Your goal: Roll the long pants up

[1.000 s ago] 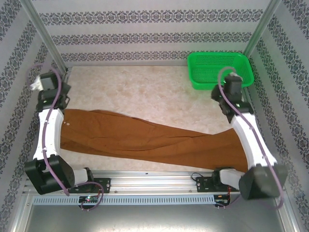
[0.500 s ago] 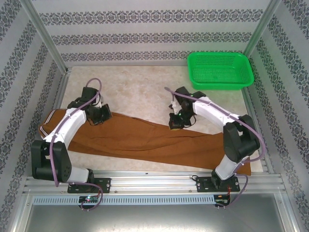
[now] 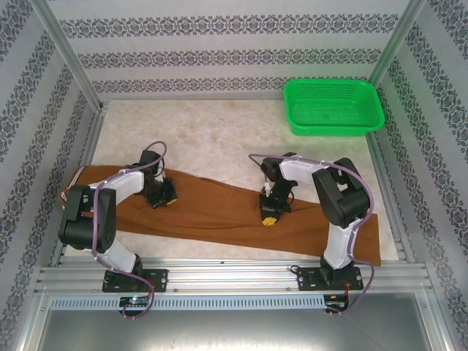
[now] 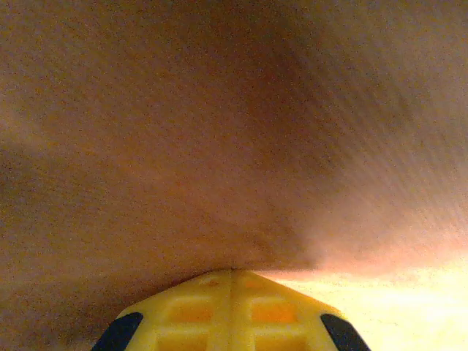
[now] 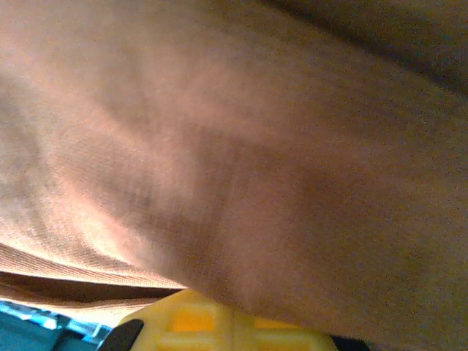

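The far-left and far-middle surface (image 3: 212,135) lies bare and open to pass, up to the green basket (image 3: 333,106) in the far right corner. The long pants (image 3: 219,208) cover the near half from left to right, with the left gripper (image 3: 164,196) and right gripper (image 3: 269,216) low on the cloth. Patterned walls (image 3: 219,44) close the left, far and right sides.

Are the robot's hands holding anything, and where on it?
The left gripper looks pinched shut on the long pants midway between their far and near edges; the right gripper touches mid-leg, hold unclear.
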Tool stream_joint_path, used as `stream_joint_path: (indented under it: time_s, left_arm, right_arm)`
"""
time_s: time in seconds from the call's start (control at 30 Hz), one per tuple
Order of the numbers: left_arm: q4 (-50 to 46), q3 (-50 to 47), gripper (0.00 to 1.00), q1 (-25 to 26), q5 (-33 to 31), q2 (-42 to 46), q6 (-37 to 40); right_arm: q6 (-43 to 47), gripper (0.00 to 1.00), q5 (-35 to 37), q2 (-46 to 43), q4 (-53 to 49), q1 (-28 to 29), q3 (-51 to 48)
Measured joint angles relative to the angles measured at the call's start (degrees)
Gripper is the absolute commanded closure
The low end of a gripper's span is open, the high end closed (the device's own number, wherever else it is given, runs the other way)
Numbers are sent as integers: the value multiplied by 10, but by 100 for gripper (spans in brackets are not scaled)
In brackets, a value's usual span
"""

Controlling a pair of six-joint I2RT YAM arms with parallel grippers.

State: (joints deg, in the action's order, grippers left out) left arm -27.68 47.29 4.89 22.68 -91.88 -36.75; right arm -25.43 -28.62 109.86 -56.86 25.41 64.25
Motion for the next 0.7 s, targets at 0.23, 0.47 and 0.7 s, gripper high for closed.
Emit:
stream_joint_path:
  time_s: [0.23,0.47,0.7]
  left_arm:
    - [19,46,100,4,-34,-40,-61]
    - [26,124,91,4,-85,-96,-80]
    - [-15,181,78,14,-143,-32,-3]
  right_arm:
    - [4,100,17,90,-49,-71,147]
    - [18,100,65,143,-35,-115,278]
    - [13,74,178,-81,-21,-212,225]
